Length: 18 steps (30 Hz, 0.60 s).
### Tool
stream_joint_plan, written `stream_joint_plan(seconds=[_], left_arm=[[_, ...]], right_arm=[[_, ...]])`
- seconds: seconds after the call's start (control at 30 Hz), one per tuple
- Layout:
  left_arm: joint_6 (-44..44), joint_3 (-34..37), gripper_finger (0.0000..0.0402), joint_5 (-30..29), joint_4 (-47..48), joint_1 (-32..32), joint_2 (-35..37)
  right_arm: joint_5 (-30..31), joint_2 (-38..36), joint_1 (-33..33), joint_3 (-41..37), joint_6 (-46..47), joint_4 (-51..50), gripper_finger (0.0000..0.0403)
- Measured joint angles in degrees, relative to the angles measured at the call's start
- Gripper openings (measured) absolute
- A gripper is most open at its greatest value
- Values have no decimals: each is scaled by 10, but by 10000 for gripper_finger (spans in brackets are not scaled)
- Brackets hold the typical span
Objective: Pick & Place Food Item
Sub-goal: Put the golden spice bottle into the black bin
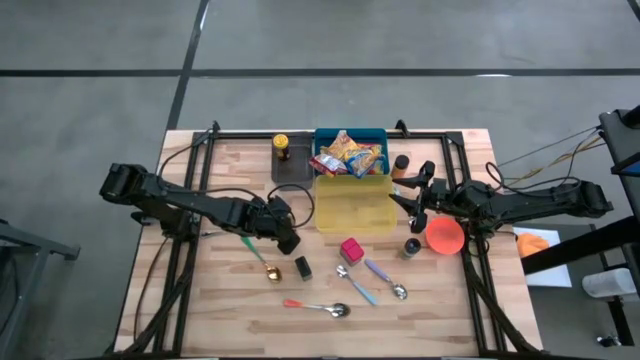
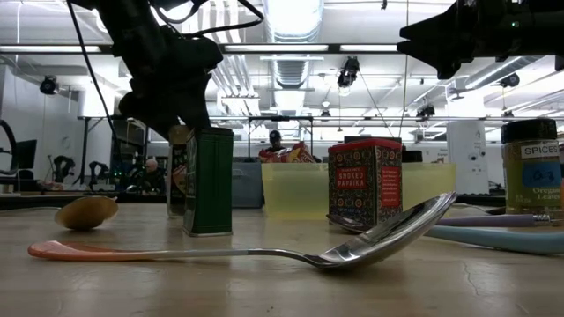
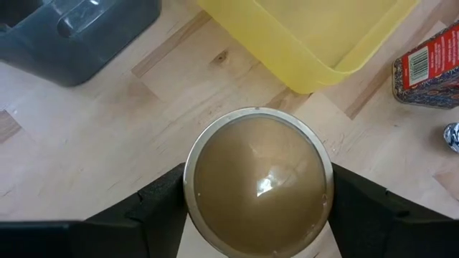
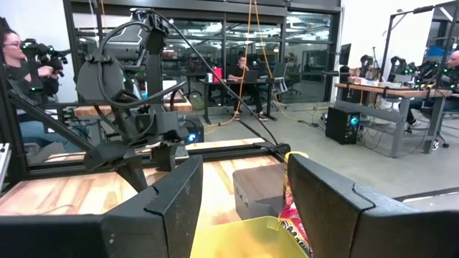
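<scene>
Firstly, the left hand (image 3: 258, 215) is lowered over a round-lidded jar (image 3: 258, 183) that stands on the worktop (image 1: 230, 300), left of centre. Its fingers (image 3: 154, 211) are apart, one on each side of the lid and close against it; whether they are clamped on the jar cannot be told. Just beyond the jar is a yellow bin (image 1: 352, 225), showing only its bare floor. A dark tray (image 3: 79, 29) lies beside that bin. The right hand (image 4: 244, 208) hangs above the yellow bin's right edge, fingers apart and nothing between them. A blue bin (image 1: 350, 131) touches the far side of the yellow bin and holds several snack packets (image 1: 348, 156). A red paprika tin (image 2: 365, 183) stands near the yellow bin's near side.
</scene>
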<state>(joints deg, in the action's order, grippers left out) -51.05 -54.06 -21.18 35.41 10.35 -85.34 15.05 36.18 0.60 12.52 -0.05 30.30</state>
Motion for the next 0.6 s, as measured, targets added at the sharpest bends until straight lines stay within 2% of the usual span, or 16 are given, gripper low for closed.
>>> stream_joint_plan(seconds=[0.33, 0.6], left_arm=[[4, -44, 272, -6, 34, -4, 1], [37, -123, 272, -38, 108, -29, 1]], right_arm=[[0, 0, 0, 0, 0, 0, 203], [0, 0, 0, 0, 0, 0, 203]])
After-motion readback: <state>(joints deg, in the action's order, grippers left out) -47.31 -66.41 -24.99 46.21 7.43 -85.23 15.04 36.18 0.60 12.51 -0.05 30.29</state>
